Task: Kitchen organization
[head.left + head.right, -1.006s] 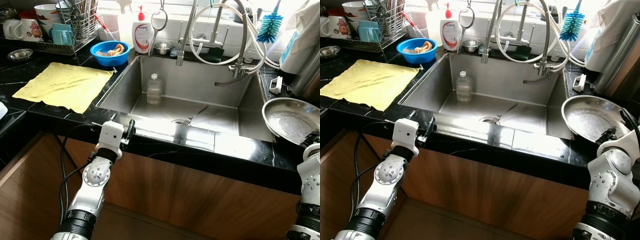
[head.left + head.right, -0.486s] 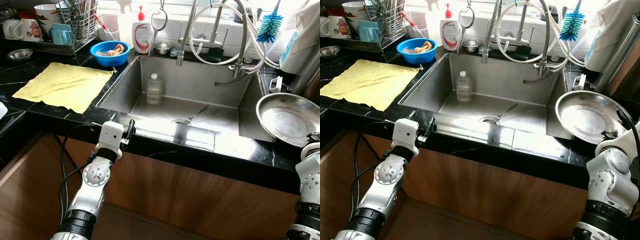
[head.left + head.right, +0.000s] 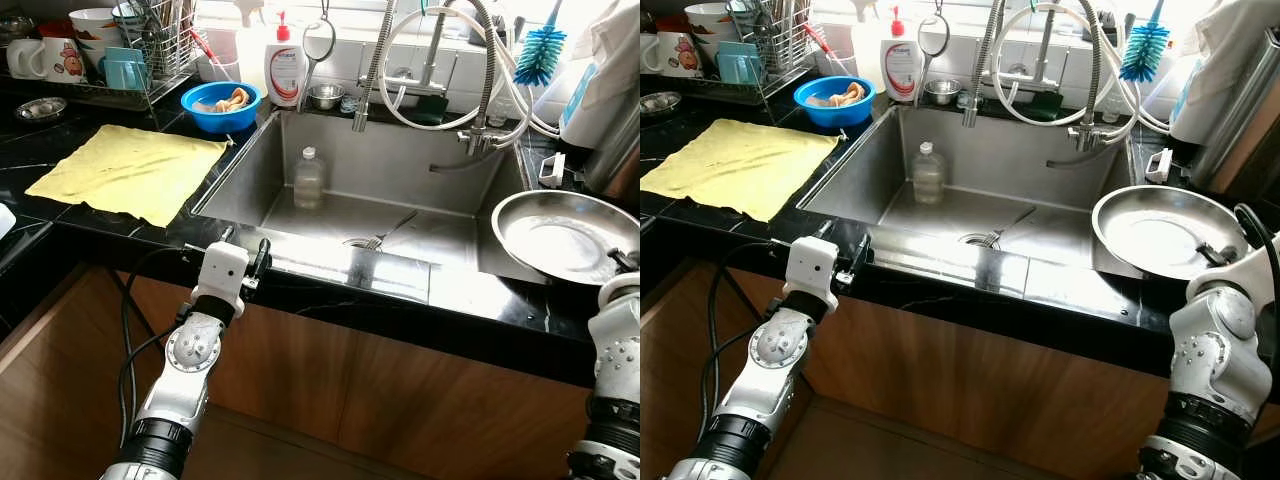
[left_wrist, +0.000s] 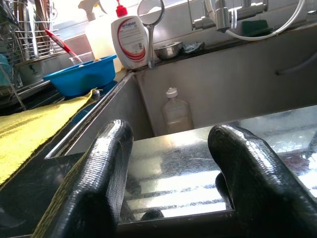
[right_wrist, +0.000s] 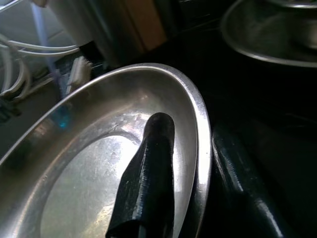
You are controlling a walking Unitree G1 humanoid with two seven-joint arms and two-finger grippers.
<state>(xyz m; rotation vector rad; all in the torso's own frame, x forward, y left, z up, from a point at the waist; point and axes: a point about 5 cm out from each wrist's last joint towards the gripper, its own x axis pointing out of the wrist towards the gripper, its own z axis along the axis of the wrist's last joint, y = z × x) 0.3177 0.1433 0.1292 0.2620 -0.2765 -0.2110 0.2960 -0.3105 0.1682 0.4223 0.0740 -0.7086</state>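
My right hand [image 3: 1212, 255] pinches the steel pan [image 3: 1160, 232] by its rim, held over the desk; the sink [image 3: 980, 190] lies to its left. Left hand [image 4: 171, 173] gapes empty.

A home kitchen: a steel sink [image 3: 300, 160] set in black tabletop [image 3: 60, 215], dish rack [image 3: 150, 50] and soap bottle [image 3: 284, 70] behind it.

Yellow cloth [image 3: 130, 170] left of sink [image 3: 330, 255]
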